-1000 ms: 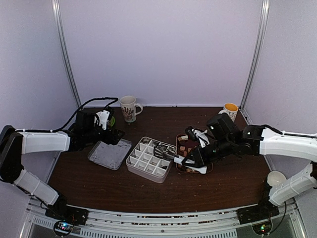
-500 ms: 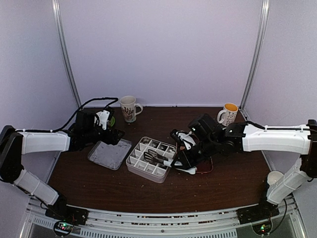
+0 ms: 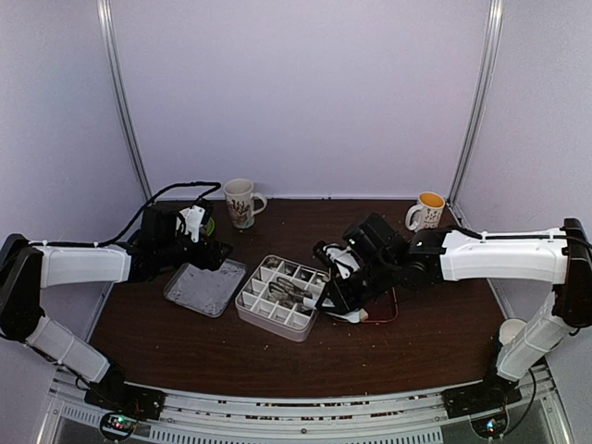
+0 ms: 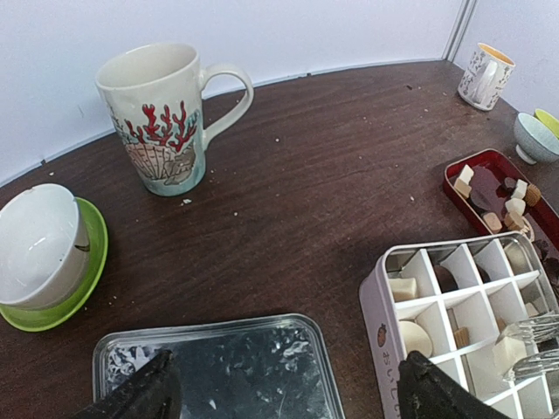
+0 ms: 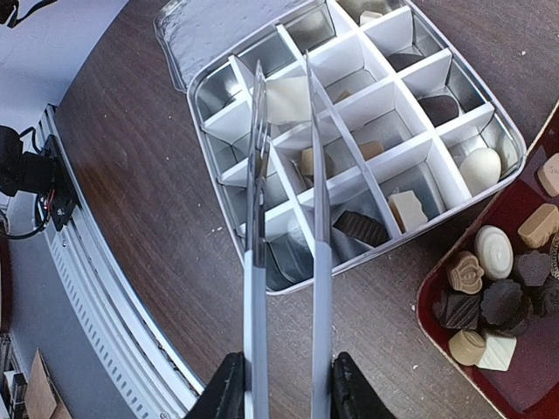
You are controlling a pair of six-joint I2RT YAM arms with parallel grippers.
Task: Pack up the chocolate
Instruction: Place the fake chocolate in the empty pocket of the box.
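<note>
Left hand [image 4: 286, 397] hangs with its fingers spread wide and nothing between them, just above a clear lid [image 4: 218, 367] that lies flat on the dark wooden surface [image 4: 332, 175]. Farther back on the left, a white bowl [image 4: 39, 249] sits on a green saucer [image 4: 83, 288], and a mug with a red coral pattern [image 4: 157, 122] stands upright to their right. Just right of the lid is a white divided box [image 4: 377, 314]. Several of its compartments each hold a piece of chocolate [image 5: 406, 209]. Metal tongs [image 5: 255, 262] reach over the box, with a pale square piece between their tips. The right hand [image 5: 284, 393] is closed partway, clamped on the tongs' two arms near their handle end. Beside the box on the right, a dark red tray [image 5: 528, 384] holds more brown, tan and white pieces. At the far right stands a mug with a yellow inside [image 3: 428, 211].
</note>
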